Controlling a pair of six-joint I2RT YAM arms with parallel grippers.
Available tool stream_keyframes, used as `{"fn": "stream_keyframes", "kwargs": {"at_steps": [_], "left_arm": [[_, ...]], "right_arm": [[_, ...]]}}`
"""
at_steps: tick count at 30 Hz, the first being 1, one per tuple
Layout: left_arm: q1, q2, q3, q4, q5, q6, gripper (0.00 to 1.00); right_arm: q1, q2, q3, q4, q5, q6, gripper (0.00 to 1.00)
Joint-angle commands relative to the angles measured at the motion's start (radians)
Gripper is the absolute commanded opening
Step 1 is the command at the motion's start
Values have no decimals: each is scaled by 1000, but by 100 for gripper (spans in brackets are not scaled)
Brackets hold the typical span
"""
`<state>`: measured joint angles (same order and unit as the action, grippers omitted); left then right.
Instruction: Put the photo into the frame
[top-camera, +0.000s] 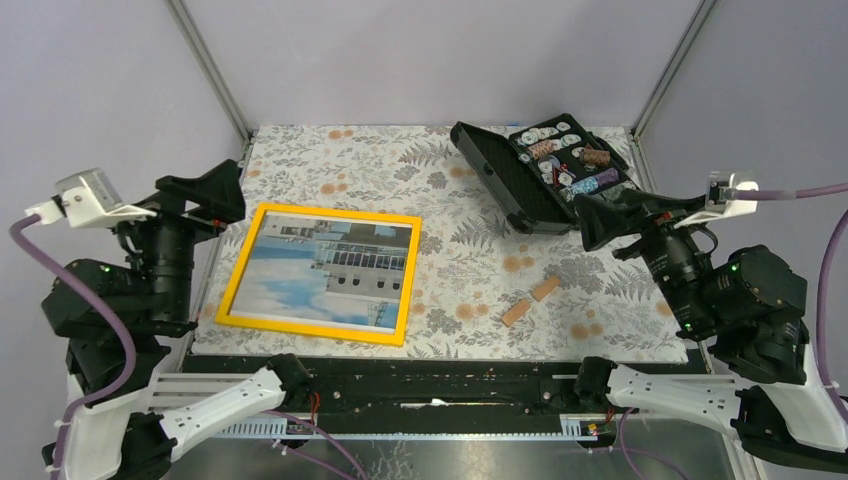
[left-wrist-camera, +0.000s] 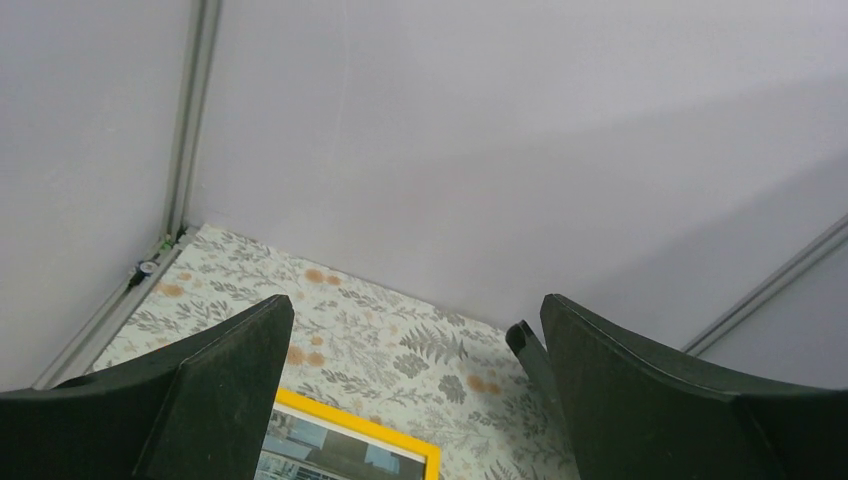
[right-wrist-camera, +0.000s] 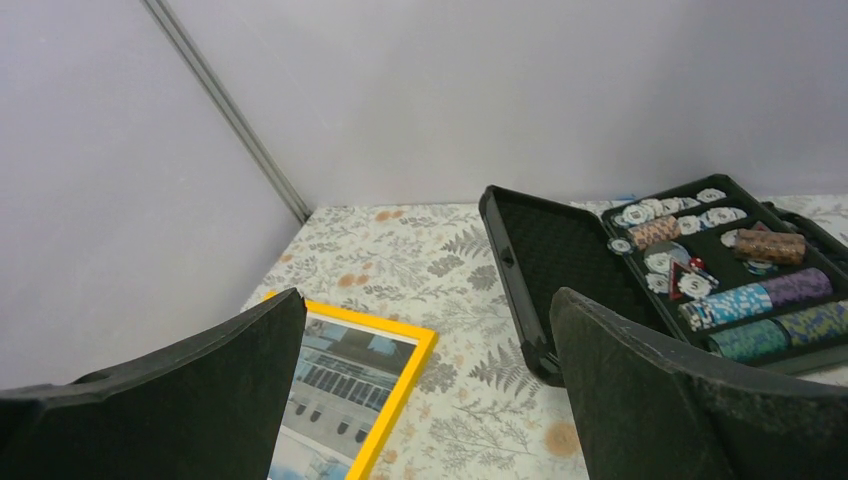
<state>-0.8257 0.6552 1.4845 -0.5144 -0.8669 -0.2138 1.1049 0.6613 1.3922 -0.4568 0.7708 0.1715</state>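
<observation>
The photo lay inside the frame, picture side up. Both were flat on the flowered table cloth, at about 9 o'clock from the table's centre. The left gripper hung near the frame's corner at 10 o'clock, its fingers spread wide with nothing between them. The right gripper was at 3 o'clock, also spread wide and empty, close to the open black case of chips at 1 o'clock. Two small wooden blocks lay at 4 o'clock, well apart from the frame.
</observation>
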Motion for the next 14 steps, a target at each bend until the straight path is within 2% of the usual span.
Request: {"fn": "stream_keyframes", "kwargs": {"at_steps": [1, 14], "left_arm": [[-1, -14, 61, 20, -58, 87, 99], [-1, -47, 75, 39, -103, 138, 99]], "right_arm": [[4, -37, -28, -16, 56, -30, 100], [4, -107, -75, -16, 69, -27, 100]]}}
